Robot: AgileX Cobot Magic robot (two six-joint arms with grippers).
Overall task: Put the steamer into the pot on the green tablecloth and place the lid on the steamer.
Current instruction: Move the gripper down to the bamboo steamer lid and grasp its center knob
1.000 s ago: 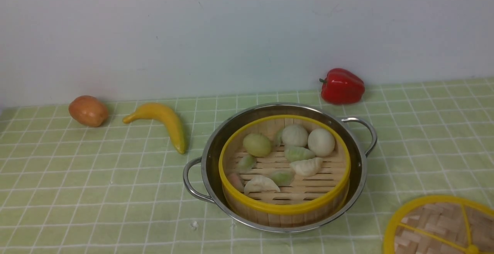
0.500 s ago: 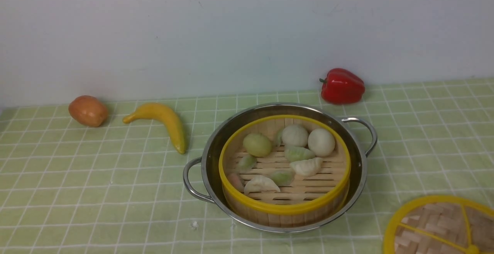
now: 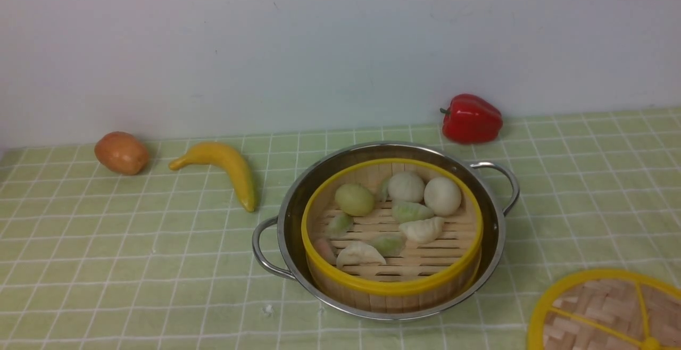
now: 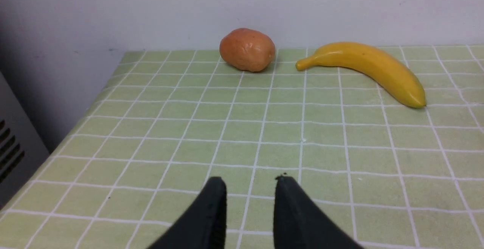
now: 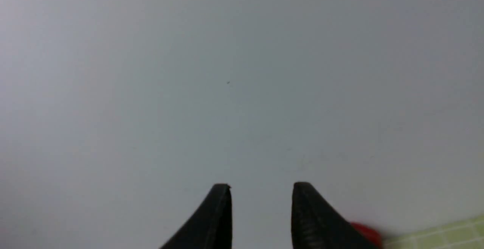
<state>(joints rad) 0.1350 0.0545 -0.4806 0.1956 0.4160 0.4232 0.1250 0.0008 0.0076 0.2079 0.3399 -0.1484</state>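
Round yellow-rimmed bamboo steamer (image 3: pixel 392 286) sits in shiny steel pot (image 3: pixel 298 190); flat woven bamboo lid (image 3: pixel 596 307) at pot's 4 o'clock. Left jaws, right jaws: narrow gap, empty. Advice: right jaws pinch lid rim, lower level.

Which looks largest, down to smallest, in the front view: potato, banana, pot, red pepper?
1. pot, by far.
2. banana, long but thin.
3. red pepper and potato: near alike, the pepper perhaps slightly bigger, so no firm ranking.
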